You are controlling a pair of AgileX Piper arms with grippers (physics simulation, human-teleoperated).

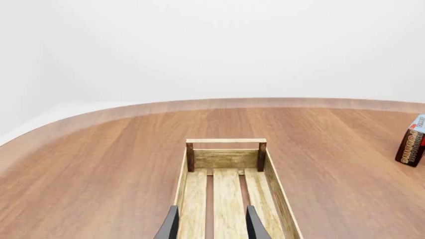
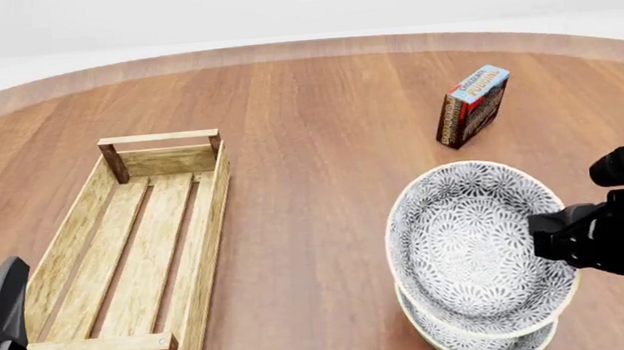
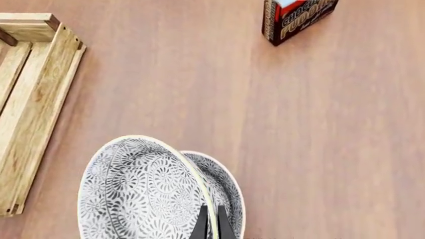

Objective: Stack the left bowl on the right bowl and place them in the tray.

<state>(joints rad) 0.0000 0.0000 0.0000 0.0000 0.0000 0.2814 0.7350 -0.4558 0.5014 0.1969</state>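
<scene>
Our right tool [image 3: 211, 221] is clamped narrow on the rim of the upper bowl [image 2: 473, 242], held tilted over the lower bowl [image 2: 475, 342] on the table [image 2: 306, 100]. The tray [image 2: 202, 259] lies well to the left, long axis running away from us. Our left tool [image 1: 211, 224], moderately parted and empty, hangs over its near end.

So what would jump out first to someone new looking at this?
The upper bowl, tilted and pinched at its rim by the right gripper, over the lower bowl at front right. Then the tray on the left, holding nothing, and the small printed box farther back.
</scene>
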